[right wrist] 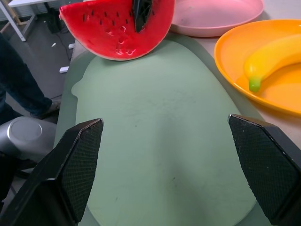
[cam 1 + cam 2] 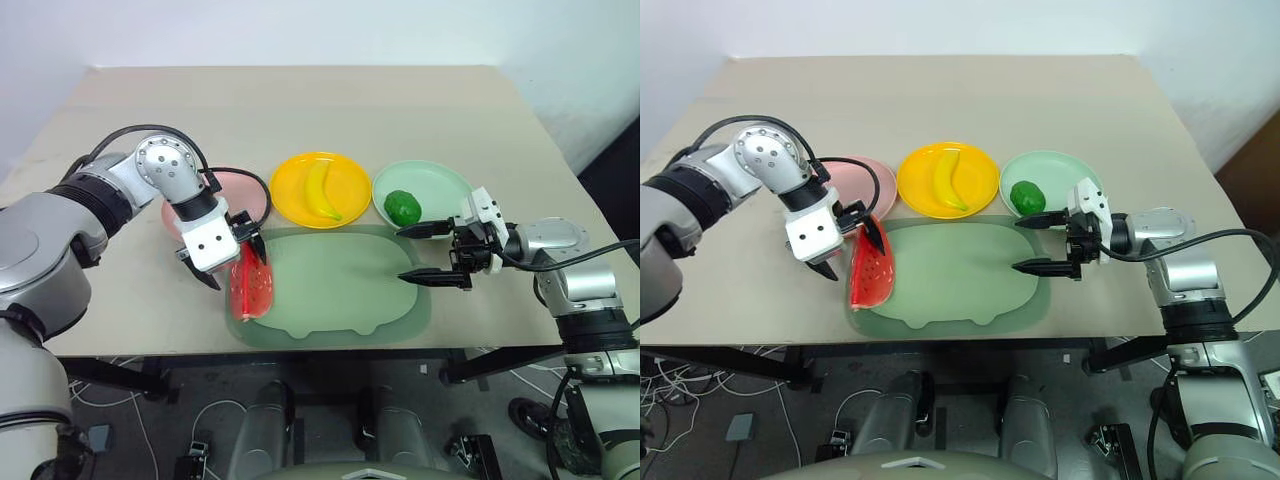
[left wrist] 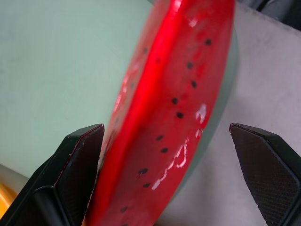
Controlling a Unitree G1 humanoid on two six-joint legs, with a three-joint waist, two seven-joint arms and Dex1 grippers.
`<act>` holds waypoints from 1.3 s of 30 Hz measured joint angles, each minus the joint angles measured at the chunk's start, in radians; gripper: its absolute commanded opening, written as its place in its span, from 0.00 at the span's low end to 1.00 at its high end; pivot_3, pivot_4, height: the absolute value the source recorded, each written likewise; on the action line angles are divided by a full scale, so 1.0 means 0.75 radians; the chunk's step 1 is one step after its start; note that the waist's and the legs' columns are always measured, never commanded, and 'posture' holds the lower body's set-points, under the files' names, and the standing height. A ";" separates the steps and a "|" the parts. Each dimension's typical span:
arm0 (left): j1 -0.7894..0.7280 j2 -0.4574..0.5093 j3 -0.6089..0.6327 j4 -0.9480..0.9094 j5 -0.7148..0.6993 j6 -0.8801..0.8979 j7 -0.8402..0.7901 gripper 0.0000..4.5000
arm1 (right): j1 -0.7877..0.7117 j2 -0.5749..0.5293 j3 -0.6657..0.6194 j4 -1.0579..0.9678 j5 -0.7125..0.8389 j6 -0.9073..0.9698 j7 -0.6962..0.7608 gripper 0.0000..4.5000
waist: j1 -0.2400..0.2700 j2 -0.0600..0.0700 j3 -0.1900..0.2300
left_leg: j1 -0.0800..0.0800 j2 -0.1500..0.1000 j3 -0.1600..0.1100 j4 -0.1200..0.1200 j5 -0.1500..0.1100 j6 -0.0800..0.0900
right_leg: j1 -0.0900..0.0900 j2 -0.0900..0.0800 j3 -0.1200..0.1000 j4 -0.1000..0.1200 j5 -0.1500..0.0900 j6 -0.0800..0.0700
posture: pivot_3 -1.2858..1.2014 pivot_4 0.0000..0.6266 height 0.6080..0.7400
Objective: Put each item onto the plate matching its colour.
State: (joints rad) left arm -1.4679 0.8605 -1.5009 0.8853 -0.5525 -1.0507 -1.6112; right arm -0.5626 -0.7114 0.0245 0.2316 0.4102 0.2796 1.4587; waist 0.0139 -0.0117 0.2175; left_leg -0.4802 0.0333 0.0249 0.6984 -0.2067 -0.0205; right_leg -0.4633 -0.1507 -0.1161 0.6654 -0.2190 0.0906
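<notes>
I see the tan table [image 2: 300, 100] carrying everything. On its near half lies the pale green pig-shaped mat [image 2: 335, 285]. Behind the mat stand three plates in a row: the pink plate [image 2: 858, 180] on my left, partly behind the left arm, the orange-yellow plate [image 2: 320, 188] in the middle and the mint green plate [image 2: 435, 185] on my right. The watermelon wedge [image 2: 871, 272] stands on its rind at the left edge of the mat, just in front of the pink plate. My left gripper [image 2: 847, 250] points down over it, its fingers spread on either side of the wedge, not pinching it. My right gripper [image 2: 425, 252] hovers level over the mat's right edge, fingers spread wide and empty. The yellow banana [image 2: 321, 190] lies on the orange-yellow plate. The small dark-green fruit [image 2: 402, 207] sits on the mint green plate.
</notes>
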 measured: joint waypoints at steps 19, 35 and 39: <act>0.019 -0.018 -0.011 0.058 0.056 -0.084 0.000 1.00 | -0.006 0.024 0.000 0.000 0.009 0.010 -0.069 1.00 | -0.001 0.000 0.000 | 0.000 0.000 0.000 0.000 0.000 0.000 | 0.000 0.000 0.000 0.000 0.000 0.000 | 0.52 0.24 0.52; 0.090 -0.053 0.085 0.065 0.097 0.004 0.000 1.00 | -0.009 0.030 0.000 0.000 0.008 0.003 -0.087 1.00 | -0.001 0.000 0.000 | 0.000 0.000 0.000 0.000 0.000 0.000 | 0.000 0.000 0.000 0.000 0.000 0.000 | 0.52 0.24 0.52; 0.101 -0.051 0.098 0.071 0.116 0.016 0.000 0.96 | -0.009 0.030 0.000 0.000 0.004 -0.007 -0.087 1.00 | -0.001 0.000 0.000 | 0.000 0.000 0.000 0.000 0.000 0.000 | 0.000 0.000 0.000 0.000 0.000 0.000 | 0.52 0.24 0.52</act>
State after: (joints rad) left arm -1.3925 0.8225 -1.4277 0.9386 -0.4656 -1.0384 -1.6113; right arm -0.5694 -0.6892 0.0242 0.2315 0.4135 0.2741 1.3935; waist 0.0131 -0.0117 0.2175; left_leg -0.4801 0.0334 0.0249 0.6986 -0.2068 -0.0202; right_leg -0.4632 -0.1506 -0.1161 0.6655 -0.2189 0.0906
